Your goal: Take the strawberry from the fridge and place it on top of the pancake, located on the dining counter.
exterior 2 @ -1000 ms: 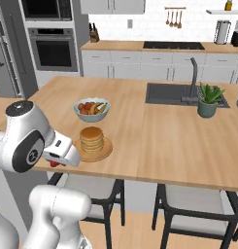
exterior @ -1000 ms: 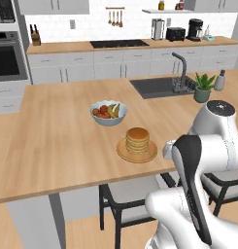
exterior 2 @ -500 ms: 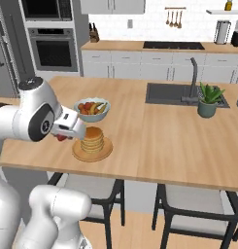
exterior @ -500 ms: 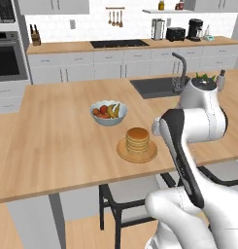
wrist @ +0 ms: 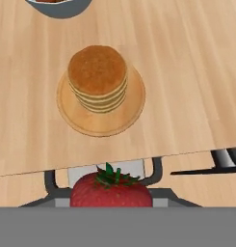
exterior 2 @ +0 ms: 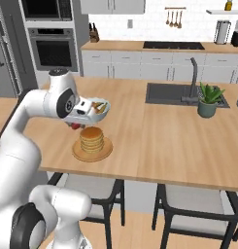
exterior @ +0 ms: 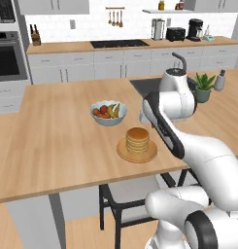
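Gripper [exterior 2: 76, 125] of mine is pinched on the strawberry [wrist: 111, 191], whose red body and green leaf crown sit at the bottom of the hand view, at six o'clock from the pancake [wrist: 98, 76]. From the right base camera the berry hangs as a small red spot under my hand, just off the stack at about ten o'clock, above the dining counter [exterior 2: 154, 141] and not yet over the stack itself.

The pancake rests on its flat tan plate [wrist: 132, 111], near the counter's front edge. A white fruit bowl [exterior: 108, 113] stands beyond it at roughly eleven o'clock, near but apart from the plate.

My judgement: the carry is nearly done and what remains is to centre over the stack, lower, and let go. The risks lie there. The berry is rounded and the top pancake is small, so a release off-centre or from too high could send it rolling onto the plate, or past it toward the counter edge and the chair [exterior: 125, 194] below. Coming down too hard could shove the stack sideways on its plate. Drifting toward eleven o'clock could have my hand clip the bowl's rim. I cannot tell how firmly the berry sits between my fingertips, so a slip on the way is possible too.
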Controlling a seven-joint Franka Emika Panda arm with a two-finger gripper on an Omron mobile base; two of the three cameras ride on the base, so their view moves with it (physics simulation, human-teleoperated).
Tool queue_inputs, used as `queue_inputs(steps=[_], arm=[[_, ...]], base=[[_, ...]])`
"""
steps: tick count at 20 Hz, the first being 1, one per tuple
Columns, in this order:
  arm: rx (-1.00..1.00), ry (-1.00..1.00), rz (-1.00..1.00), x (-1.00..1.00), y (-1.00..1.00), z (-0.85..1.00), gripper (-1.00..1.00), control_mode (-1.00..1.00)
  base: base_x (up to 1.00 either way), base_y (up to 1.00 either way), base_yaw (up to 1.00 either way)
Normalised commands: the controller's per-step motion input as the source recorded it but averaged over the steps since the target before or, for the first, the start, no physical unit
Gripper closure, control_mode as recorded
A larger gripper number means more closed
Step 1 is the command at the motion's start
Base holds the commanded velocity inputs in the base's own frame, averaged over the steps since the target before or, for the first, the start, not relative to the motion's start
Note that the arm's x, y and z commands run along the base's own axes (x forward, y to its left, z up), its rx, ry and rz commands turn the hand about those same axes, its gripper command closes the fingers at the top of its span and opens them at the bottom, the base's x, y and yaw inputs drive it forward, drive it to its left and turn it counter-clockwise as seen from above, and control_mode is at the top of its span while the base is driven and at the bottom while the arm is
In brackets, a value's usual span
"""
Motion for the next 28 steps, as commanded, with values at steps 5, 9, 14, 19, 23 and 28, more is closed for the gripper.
queue_inputs(steps=[5,9,14,19,23,28], arm=[[0.00,-0.01,0.00,0.96,0.10,-0.51,1.00,-1.00],[0.00,-0.03,0.00,0.91,0.12,-0.26,1.00,-1.00],[0.00,0.00,0.06,0.78,0.01,-0.11,1.00,-1.00],[0.00,0.00,0.04,0.24,0.04,-0.05,1.00,-1.00],[0.00,0.11,0.00,0.00,0.00,-0.33,1.00,-1.00],[-0.01,0.01,0.10,0.00,0.00,-0.40,1.00,-1.00]], base=[[0.00,0.00,0.00],[0.00,0.00,0.00],[0.00,0.00,0.00],[0.00,0.00,0.00],[0.00,0.00,0.00],[0.00,0.00,0.00]])
